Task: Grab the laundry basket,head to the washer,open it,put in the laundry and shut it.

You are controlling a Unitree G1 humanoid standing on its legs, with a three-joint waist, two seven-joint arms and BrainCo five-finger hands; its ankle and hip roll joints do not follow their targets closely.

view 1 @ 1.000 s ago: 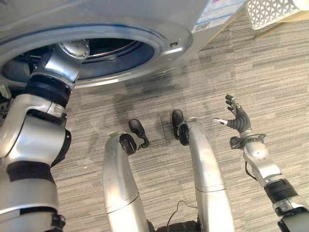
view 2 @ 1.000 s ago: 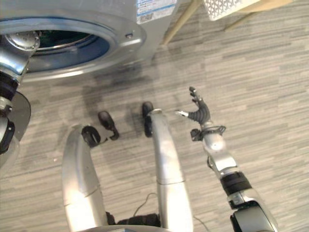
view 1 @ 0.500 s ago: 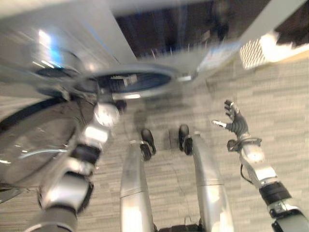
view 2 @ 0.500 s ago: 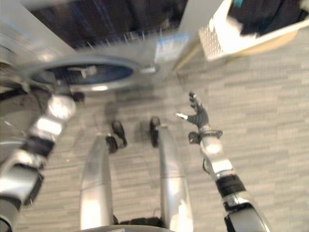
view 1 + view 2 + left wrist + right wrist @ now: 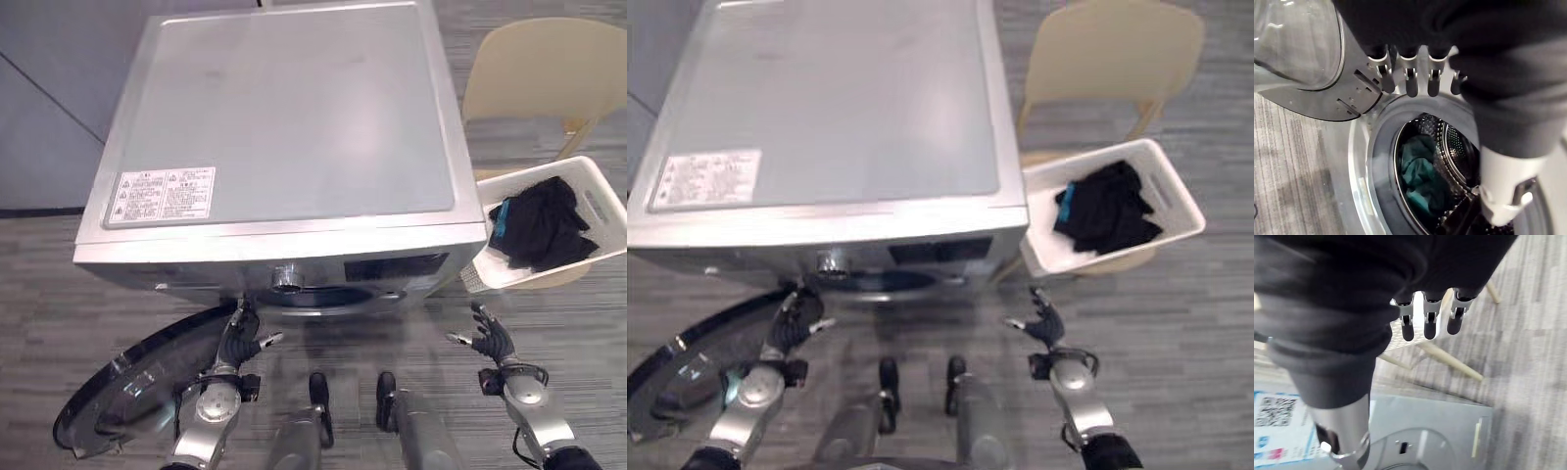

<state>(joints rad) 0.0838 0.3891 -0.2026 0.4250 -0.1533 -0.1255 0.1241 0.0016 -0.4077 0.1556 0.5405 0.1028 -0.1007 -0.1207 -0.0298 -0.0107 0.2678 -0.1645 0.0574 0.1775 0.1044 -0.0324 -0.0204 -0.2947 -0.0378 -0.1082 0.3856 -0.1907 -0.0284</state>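
Note:
The silver washer (image 5: 284, 127) stands before me with its round door (image 5: 118, 392) swung open at the lower left. In the left wrist view a teal cloth (image 5: 1420, 176) lies inside the drum. My left hand (image 5: 240, 338) hovers open just in front of the opening and holds nothing. My right hand (image 5: 490, 338) is open too, empty, low at the right of the washer's front. The white laundry basket (image 5: 487, 273) sits on a chair to the right of the washer, with black laundry (image 5: 544, 230) and a bit of blue cloth in it.
A beige chair (image 5: 549, 69) carries the basket, close against the washer's right side; its wooden legs (image 5: 1449, 364) show past my right hand. Grey striped carpet (image 5: 39, 284) runs all around. A blue-grey wall (image 5: 49, 108) is at the far left.
The camera has swung up from the floor to the washer's top. My left arm has come out of the drum opening; its hand now hovers in front. The right hand stays open.

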